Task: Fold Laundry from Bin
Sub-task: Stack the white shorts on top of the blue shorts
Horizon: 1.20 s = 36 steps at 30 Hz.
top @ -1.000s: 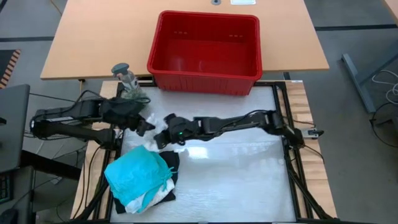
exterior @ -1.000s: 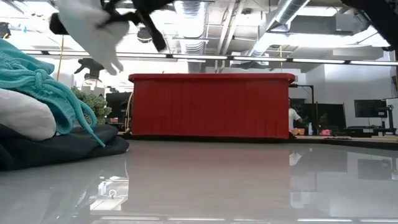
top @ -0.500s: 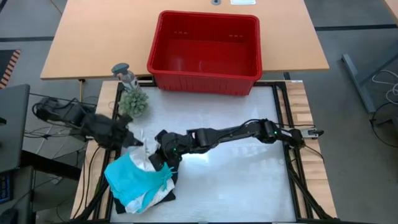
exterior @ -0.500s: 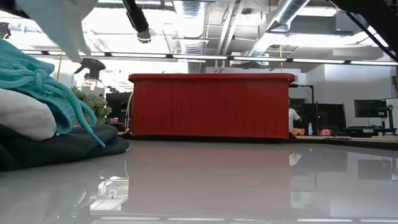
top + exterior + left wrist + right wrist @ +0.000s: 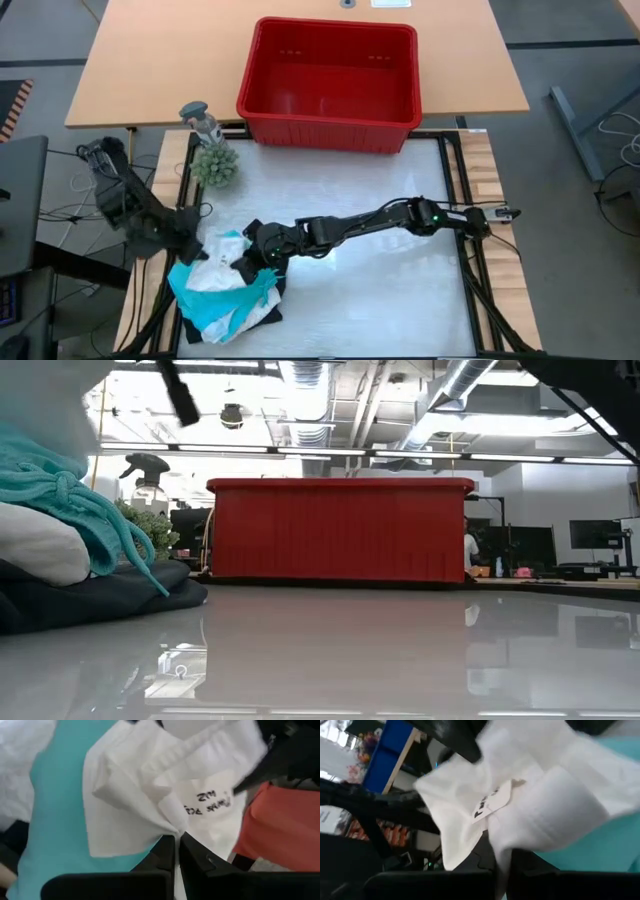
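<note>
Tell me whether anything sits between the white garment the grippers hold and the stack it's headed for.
Nothing visible does. The left gripper and right gripper both pinch the white garment directly over the teal garment topping the stack. The plant and red bin stand well clear.

Both arms have swung from mid-table toward the near-left corner, carrying the white garment (image 5: 222,272) between left claw (image 5: 196,250) and right claw (image 5: 250,262) over the teal garment (image 5: 205,302).

The bin (image 5: 330,85) stood at the worktop's (image 5: 390,270) far edge; the laundry (image 5: 225,290) lay piled well before it, leftward, the plant (image 5: 215,165) between them.
</note>
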Motion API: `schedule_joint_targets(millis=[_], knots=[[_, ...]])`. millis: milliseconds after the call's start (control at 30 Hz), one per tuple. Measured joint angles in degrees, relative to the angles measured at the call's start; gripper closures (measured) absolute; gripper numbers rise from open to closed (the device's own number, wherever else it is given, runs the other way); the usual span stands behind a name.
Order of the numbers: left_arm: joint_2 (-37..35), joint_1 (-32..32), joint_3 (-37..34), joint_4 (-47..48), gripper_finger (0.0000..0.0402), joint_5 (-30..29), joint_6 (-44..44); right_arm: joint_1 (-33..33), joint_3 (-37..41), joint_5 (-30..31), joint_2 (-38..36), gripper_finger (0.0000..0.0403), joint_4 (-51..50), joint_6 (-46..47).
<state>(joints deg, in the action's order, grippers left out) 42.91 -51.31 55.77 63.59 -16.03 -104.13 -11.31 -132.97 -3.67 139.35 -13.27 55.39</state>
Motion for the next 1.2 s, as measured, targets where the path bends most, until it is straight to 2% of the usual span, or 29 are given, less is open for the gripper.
schedule_joint_targets(millis=[100,400,700,933,1033,1200], knots=[[1.38,-4.41,0.00,0.39,0.0401,-1.33,-4.24,0.07,0.09,-2.13,1.18,0.0370,0.59,1.05],[6.09,-13.93,0.00,6.18,0.0401,-4.39,-14.87,0.09,0.07,-3.60,1.53,0.0365,-0.28,-0.72],[9.08,-16.61,0.00,6.28,0.0401,-5.41,-17.25,0.04,0.07,-4.84,1.53,0.0269,-1.85,-1.53],[9.98,-16.61,0.00,9.44,0.0385,1.59,-14.99,0.58,0.04,-5.08,1.53,0.0188,-3.05,-3.43],[9.98,-16.61,0.00,10.59,0.0361,2.31,-13.50,1.56,0.04,-5.28,1.53,0.0169,-5.07,-3.44],[10.60,-16.61,0.00,10.67,0.0319,1.32,-10.92,2.92,0.04,-5.43,1.53,0.0164,-6.38,-4.30]])
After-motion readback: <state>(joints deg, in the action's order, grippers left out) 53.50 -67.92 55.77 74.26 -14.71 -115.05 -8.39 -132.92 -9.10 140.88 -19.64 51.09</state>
